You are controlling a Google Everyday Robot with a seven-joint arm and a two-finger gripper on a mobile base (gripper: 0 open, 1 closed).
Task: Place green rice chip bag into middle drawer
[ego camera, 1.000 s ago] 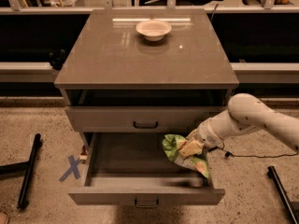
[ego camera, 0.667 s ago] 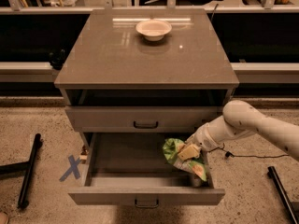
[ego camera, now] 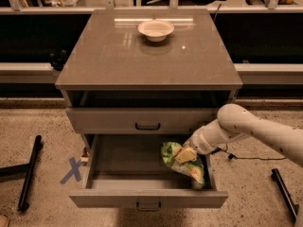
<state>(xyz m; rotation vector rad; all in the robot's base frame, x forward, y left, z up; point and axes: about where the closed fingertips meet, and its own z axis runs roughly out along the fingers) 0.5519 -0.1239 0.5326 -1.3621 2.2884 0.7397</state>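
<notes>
The green rice chip bag is a crinkled bright-green foil bag held inside the right half of the open middle drawer, the grey cabinet's lowest drawer, pulled out toward me. My gripper reaches in from the right on a white arm and is shut on the bag's upper part. The bag hangs low over the drawer floor, near the right wall. Whether it touches the floor I cannot tell.
A white bowl stands on the cabinet top at the back. The drawer above is closed. A blue X mark and a black bar lie on the floor at left; a cable and black bar lie at right.
My gripper has moved left and down with the bag, carrying it deeper into the open drawer.
</notes>
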